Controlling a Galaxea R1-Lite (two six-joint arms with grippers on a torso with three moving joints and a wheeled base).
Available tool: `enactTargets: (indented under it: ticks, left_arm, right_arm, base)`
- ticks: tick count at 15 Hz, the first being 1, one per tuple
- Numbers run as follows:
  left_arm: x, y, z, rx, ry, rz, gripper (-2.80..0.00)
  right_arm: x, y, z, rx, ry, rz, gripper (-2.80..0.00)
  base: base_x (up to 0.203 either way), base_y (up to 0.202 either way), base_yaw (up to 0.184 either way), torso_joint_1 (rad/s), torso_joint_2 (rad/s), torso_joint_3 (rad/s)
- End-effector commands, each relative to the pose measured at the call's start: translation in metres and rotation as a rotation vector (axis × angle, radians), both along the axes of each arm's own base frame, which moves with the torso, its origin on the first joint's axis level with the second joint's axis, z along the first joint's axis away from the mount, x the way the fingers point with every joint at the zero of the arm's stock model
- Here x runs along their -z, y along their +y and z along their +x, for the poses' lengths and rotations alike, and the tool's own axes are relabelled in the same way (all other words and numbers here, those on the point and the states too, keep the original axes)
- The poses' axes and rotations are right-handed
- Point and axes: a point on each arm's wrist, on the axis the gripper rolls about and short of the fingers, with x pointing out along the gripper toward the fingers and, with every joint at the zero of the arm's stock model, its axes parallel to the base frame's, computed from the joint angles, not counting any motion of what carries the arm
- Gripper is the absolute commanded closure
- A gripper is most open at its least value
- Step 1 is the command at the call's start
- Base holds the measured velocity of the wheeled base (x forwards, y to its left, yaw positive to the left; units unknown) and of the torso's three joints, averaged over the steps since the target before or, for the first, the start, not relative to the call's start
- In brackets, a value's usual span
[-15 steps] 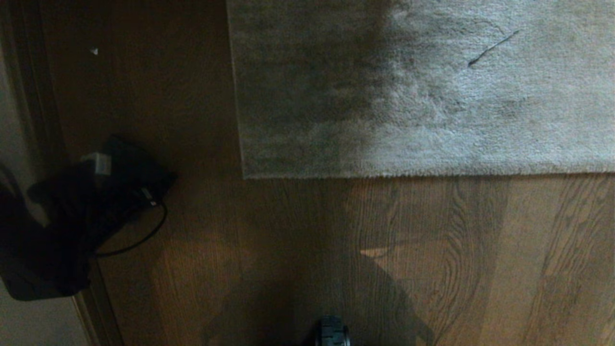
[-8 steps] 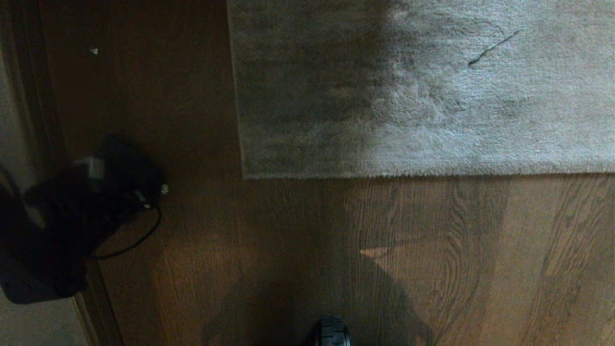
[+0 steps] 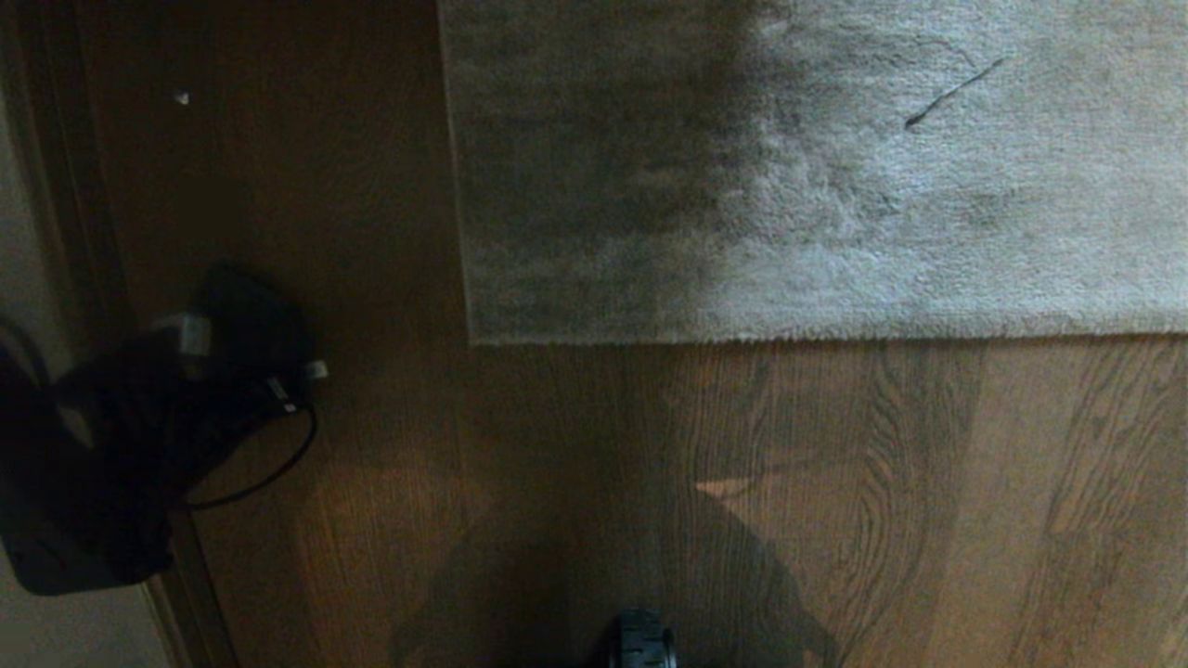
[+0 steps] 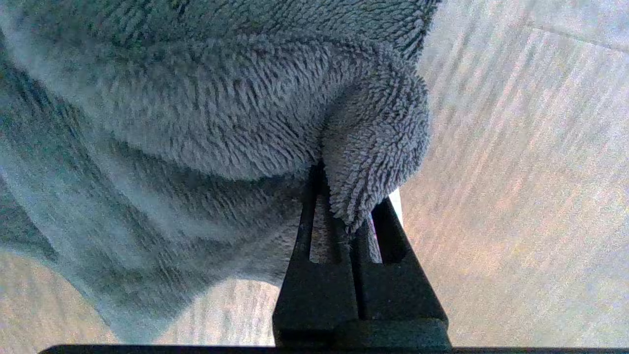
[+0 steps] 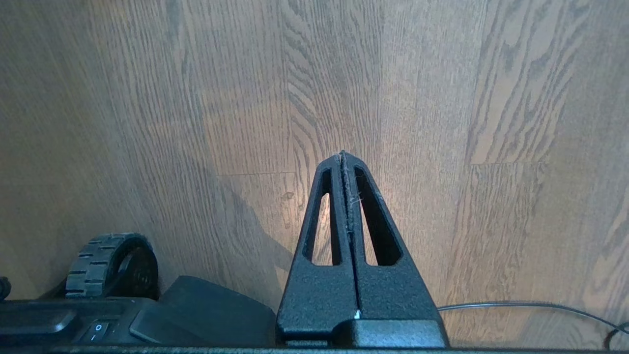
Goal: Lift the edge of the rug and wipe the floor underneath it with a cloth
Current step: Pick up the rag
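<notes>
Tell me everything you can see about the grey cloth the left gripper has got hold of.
The cloth is a soft, fluffy grey rag with a short looped pile, like microfibre. It is bunched into thick folds, and one rounded fold hangs down between the fingers of the left gripper, which is shut on it. A sliver of white, perhaps a tag, shows beside that fold. Wood-grain floor lies behind it; whether the cloth touches the floor cannot be told. It cannot be picked out in the head view.

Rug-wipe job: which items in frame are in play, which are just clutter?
In play:
- rug edge, flat on the floor
- cloth, pinched in the left tool
- right tool, shut, empty, over bare floor

Clutter:
- white speck on the floor
- black cable
</notes>
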Motion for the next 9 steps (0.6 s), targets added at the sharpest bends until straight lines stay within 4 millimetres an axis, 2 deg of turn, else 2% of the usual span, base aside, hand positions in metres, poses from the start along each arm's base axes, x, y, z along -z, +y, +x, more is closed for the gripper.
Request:
enactTargets:
  ticks: [1,4,9]
  left_arm:
    - [0.002,-0.002,-0.003,0.003,0.002,-0.002,0.00]
    - [-0.005,-0.008,-0.008,0.016,-0.036,0.006,0.00]
    - [-0.033,-0.020,-0.025,0.044,-0.110,0.020,0.00]
  right_arm:
    - [0.000,0.000,0.000,-0.001,0.000,0.000,0.00]
    - [0.000,0.000,0.000,0.001,0.000,0.000,0.00]
    - [0.000,0.000,0.000,0.001,0.000,0.000,0.00]
  base:
    - [0.000,0.000,0.000,0.000,0.00,0.000]
    - [0.000,0.000,0.000,0.000,0.00,0.000]
    - [0.000,0.000,0.000,0.000,0.00,0.000]
